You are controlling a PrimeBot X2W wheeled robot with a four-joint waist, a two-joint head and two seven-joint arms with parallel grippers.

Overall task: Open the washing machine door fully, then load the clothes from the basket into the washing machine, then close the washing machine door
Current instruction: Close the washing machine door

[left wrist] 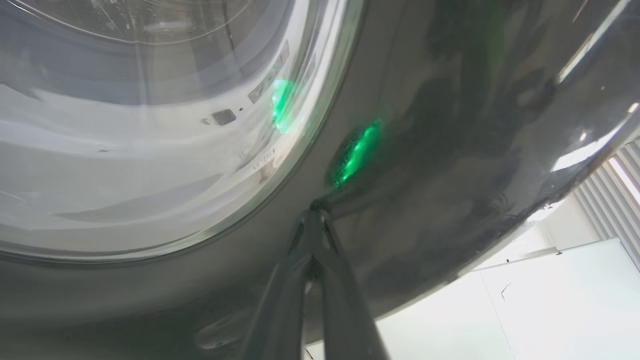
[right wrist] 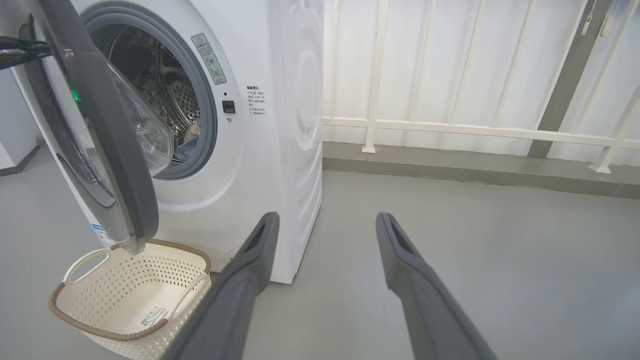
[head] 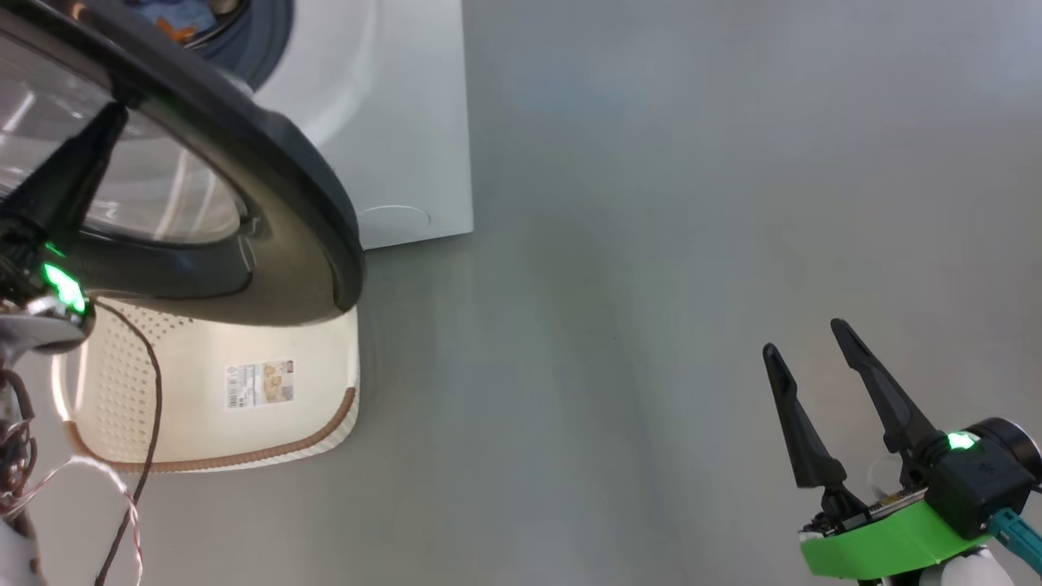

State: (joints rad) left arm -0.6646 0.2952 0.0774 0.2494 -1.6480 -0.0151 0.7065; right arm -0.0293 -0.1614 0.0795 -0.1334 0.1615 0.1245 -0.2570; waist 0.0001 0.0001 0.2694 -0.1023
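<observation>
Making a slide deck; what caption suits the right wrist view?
Open right claw faces the washing machine: door swung out, clothes in the drum, basket empty.

Bright, soft light; green glare on the glossy washing machine door (left wrist: 450,125).

- Grey floor (head: 692,285), smooth and faintly shiny, across the right and bottom of the head view.
- White ribbed wall (right wrist: 450,60) along the top right of the right wrist view.
- White horizontal rail (right wrist: 475,131) low across that wall.
- Grey slanted post (right wrist: 565,85) at the upper right.
- Grey kerb (right wrist: 450,167) where wall meets floor.
- White panels (left wrist: 550,310) at the lower right of the left wrist view, pale slats (left wrist: 617,195) above.
</observation>
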